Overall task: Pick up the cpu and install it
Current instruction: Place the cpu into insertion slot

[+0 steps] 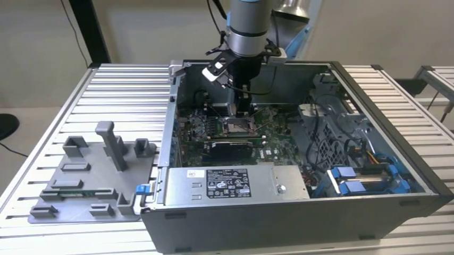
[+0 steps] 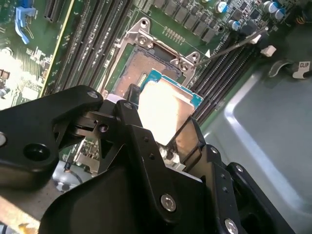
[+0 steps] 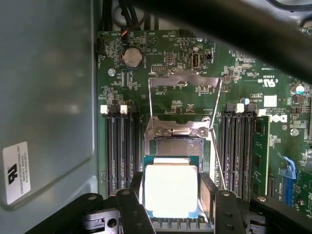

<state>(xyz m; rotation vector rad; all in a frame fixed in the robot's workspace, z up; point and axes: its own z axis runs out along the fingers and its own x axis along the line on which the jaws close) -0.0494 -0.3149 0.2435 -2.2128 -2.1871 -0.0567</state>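
The cpu (image 3: 170, 189), a thin square chip with a bright silvery top and a blue-green edge, sits between my two black fingers (image 3: 207, 191). My gripper (image 3: 170, 195) is shut on its opposite sides. It hangs over the motherboard's open socket (image 3: 178, 145), whose contact field still shows past the chip's far edge. I cannot tell whether the chip touches the socket. In the second wrist view the cpu (image 2: 163, 107) and gripper (image 2: 161, 117) overlap the socket (image 2: 146, 66). In the exterior view my gripper (image 1: 243, 110) reaches down inside the computer case (image 1: 298, 212) to the socket (image 1: 236, 126).
The socket's metal load plate (image 3: 184, 84) is folded back and its lever (image 3: 218, 146) stands raised. Memory slots (image 3: 119, 146) flank the socket. A silver power-supply box (image 1: 234, 183) and blue drive brackets (image 1: 362, 178) fill the case's near side. A grey tray (image 1: 85, 183) lies on the exterior view's left.
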